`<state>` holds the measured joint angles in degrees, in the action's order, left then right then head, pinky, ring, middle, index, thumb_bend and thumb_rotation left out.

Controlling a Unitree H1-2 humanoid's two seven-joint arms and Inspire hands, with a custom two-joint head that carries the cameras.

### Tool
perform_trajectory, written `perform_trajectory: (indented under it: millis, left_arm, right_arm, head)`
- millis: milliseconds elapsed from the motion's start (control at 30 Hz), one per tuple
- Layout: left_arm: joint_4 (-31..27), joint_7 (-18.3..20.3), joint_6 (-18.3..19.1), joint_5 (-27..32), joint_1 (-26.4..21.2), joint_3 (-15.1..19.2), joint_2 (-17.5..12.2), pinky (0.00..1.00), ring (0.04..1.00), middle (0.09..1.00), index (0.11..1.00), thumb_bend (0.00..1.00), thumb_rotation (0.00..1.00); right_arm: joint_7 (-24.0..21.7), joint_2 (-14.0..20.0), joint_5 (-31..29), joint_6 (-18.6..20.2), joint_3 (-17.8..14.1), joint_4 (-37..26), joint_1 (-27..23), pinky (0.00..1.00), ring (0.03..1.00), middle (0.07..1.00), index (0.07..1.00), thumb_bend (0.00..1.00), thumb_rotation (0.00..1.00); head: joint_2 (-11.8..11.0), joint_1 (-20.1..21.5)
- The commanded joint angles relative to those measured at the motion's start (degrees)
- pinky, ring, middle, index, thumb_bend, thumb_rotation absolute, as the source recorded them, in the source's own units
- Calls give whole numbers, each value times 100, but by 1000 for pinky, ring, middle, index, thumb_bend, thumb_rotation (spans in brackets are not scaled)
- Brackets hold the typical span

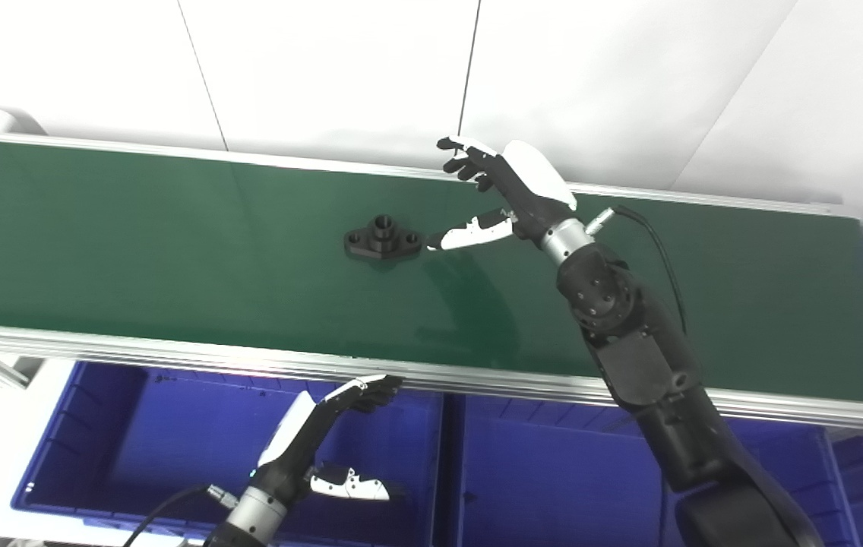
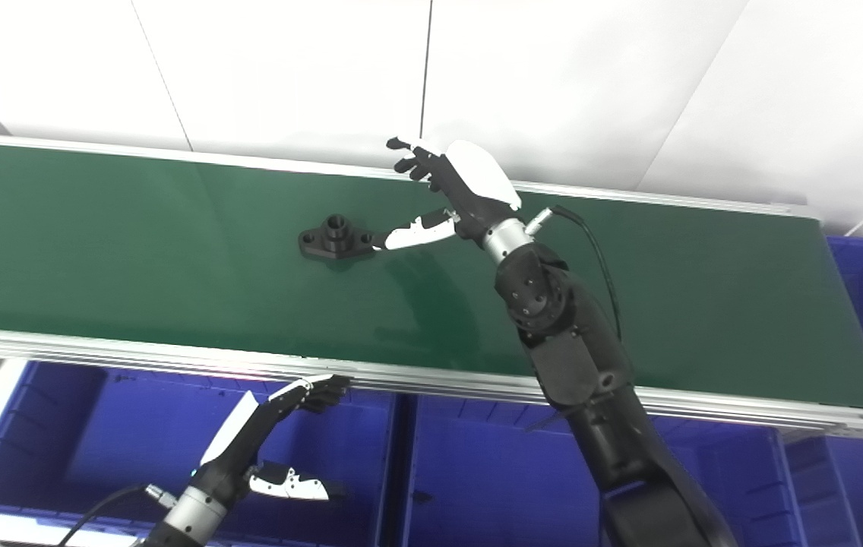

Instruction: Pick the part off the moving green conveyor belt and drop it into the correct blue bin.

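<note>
You are seeing the green conveyor belt (image 1: 173,251) running off the left edge, and the blue bins (image 1: 173,448) are being cut by the bottom edge and partly covered by the belt's frame. The right arm (image 1: 674,425) is hiding part of the middle bin, and the left robot hand (image 1: 325,448) is showing only a little forearm.

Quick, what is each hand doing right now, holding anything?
Left hand: open, empty, over a blue bin.
Right hand: open, empty, over the belt, thumb tip right beside the black part.
</note>
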<state>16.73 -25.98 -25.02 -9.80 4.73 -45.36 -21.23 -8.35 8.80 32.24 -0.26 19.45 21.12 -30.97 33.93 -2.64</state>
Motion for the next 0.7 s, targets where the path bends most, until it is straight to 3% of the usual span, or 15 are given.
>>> perform_trajectory:
  millis: [0, 300, 667]
  left_arm:
    - [-98, -251, -190, -84, -109, -71, -40, 712, 734, 762, 776, 811, 296]
    - [-46, -715, -190, -160, -235, -383, -103, 704, 715, 737, 745, 806, 290]
    - [23, -1005, -190, -125, -337, -649, -151, 705, 713, 734, 747, 813, 301]
  right_arm:
    - [136, -57, 26, -123, 15, -5, -340, 643, 744, 770, 877, 863, 322]
    - [151, -104, 211, -202, 320, 614, -647, 629, 757, 804, 864, 890, 295]
    - [209, -141, 464, -207, 664, 1328, -1009, 641, 779, 824, 863, 918, 243]
  head:
    - [-20, -1]
    - [-61, 5]
    - [-80, 3]
